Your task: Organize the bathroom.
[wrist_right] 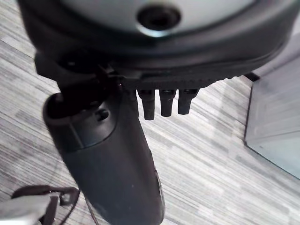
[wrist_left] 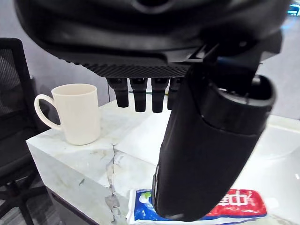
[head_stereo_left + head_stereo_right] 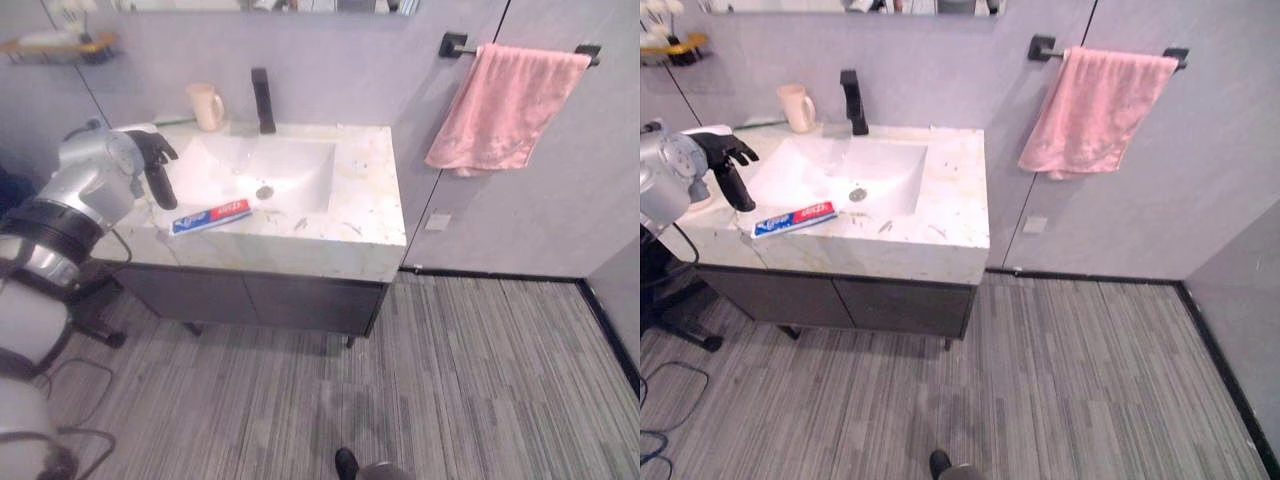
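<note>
A: How far along is the bathroom tidy-up?

B: Barely begun, I'd judge. The toothpaste tube (image 3: pixel 211 216) lies flat on the marble counter (image 3: pixel 340 235), just in front of the sink (image 3: pixel 262 170), nothing gripping it.

A: And the cup?

B: The cream mug (image 3: pixel 206 106) stands upright at the back of the counter, left of the black tap (image 3: pixel 263 100). The tube probably belongs in it, though that's a guess.

A: What are the hands doing?

B: The left hand (image 3: pixel 156 160) hovers over the counter's left edge, just above and left of the tube, fingers (image 2: pixel 140 94) straight and relaxed, holding nothing. The right hand (image 1: pixel 117 154) hangs over the floor, fingers loose too, also holding nothing.

A: Anything already in place?

B: The pink towel (image 3: pixel 502 106) hangs on its rail (image 3: pixel 456 45). So 1 item looks sorted; the tube is left.
</note>
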You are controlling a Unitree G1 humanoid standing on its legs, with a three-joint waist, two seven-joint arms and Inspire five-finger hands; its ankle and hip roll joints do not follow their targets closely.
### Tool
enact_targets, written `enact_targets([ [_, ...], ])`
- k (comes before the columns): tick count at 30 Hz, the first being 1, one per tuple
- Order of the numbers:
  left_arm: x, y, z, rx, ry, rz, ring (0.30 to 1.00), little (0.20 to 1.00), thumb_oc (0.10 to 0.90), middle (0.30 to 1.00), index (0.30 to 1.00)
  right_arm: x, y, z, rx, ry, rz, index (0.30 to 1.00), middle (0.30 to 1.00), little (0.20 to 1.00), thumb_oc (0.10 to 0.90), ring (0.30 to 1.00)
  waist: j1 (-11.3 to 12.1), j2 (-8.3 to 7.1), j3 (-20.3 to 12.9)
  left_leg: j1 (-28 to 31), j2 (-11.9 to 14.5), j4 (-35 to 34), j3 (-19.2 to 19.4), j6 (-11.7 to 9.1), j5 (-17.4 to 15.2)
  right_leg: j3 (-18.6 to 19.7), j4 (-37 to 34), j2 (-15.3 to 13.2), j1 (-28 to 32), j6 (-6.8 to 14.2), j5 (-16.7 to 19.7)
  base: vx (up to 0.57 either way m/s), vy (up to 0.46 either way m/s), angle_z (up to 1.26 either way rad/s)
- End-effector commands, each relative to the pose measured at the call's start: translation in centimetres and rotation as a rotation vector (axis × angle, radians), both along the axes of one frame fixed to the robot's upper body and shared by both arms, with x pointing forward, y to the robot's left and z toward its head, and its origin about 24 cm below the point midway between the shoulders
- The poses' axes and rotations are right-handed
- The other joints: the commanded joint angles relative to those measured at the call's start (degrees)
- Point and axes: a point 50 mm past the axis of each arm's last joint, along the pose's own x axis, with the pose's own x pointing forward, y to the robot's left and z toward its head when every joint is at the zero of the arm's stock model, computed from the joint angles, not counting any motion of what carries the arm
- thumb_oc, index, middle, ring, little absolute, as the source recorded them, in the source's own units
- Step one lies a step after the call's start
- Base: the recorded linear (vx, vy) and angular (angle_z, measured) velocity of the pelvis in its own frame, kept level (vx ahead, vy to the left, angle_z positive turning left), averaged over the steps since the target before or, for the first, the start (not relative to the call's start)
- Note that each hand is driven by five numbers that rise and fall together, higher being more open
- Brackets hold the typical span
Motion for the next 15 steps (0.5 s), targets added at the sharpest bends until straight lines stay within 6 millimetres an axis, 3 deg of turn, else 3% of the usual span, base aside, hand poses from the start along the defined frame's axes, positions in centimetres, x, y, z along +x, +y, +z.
enact_targets([
  [1,-2.0,3.2,5.1,0.017,-0.247,0.113,0.9,0.9,0.8,0.9,0.9,-2.3,-1.9,0.6,-0.087,0.096,0.062,0.9,0.9,0.9,0.8,0.9,-2.0,3.86,-2.3,-1.5,-0.7,0.2,-6.0,-2.1,-0.8,-0.8,2.4,-2.7,-2.4,4.6,3.6,0.1,-0.054,-0.15],
  [2,-1.8,2.6,5.1,0.018,-0.251,0.083,0.9,0.9,0.8,0.9,0.9,-3.0,-1.4,0.4,-0.087,0.099,0.034,0.9,0.9,0.9,0.8,0.9,-2.7,3.41,-1.5,-1.7,-0.7,4.0,-5.5,-1.4,-3.3,0.4,4.0,-2.6,-3.6,4.5,3.6,0.14,-0.151,0.06],
  [3,-1.7,1.7,5.2,-0.001,-0.251,0.048,0.9,0.9,0.8,0.9,0.9,-3.4,-1.1,0.3,-0.072,0.109,0.014,0.9,0.9,0.9,0.8,0.9,-2.0,2.18,-1.9,-2.1,-1.3,4.1,-6.1,-0.9,-3.0,0.1,-1.6,-2.7,0.4,4.7,1.2,0.16,-0.221,0.21],
  [4,-1.6,1.1,5.4,0.022,-0.245,0.025,0.9,0.9,0.8,0.9,0.9,-3.4,-1.0,0.2,-0.061,0.096,0.006,0.9,0.9,0.9,0.8,0.9,-1.8,1.64,-2.1,-2.5,-1.1,4.8,-6.8,-1.0,-2.6,-0.2,-3.4,-3.0,2.0,5.0,2.2,0.13,-0.197,0.19],
  [6,-1.6,0.4,5.9,0.028,-0.232,0.005,0.9,0.9,0.8,0.9,0.9,-3.0,-0.9,0.2,-0.057,0.086,0.013,0.9,0.9,0.9,0.8,0.9,-2.0,1.33,-2.0,-2.4,-0.6,4.5,-6.6,-1.4,-2.0,-0.8,-2.9,-3.1,2.0,5.5,3.2,0.05,-0.115,0.31],
  [8,-1.5,-0.4,6.8,0.038,-0.24,-0.017,0.9,0.9,0.8,0.9,0.9,-2.2,-1.3,0.3,-0.065,0.069,0.012,0.9,0.9,0.9,0.8,0.9,-2.0,1.44,-2.6,-1.7,0.0,2.4,-6.7,-1.6,-1.4,-1.3,-4.3,-2.0,2.4,4.8,1.8,0.06,-0.089,0.24],
  [15,-1.6,-0.6,7.6,0.015,-0.277,-0.042,0.9,0.9,0.8,0.9,0.9,-2.0,-1.2,0.4,-0.086,0.079,0.024,0.9,0.9,0.9,0.8,0.9,-1.5,1.59,-4.6,-0.7,-0.3,0.3,-6.4,-1.5,-1.6,-2.0,-6.9,-1.6,4.3,4.7,1.0,0.05,-0.022,0.0],
])
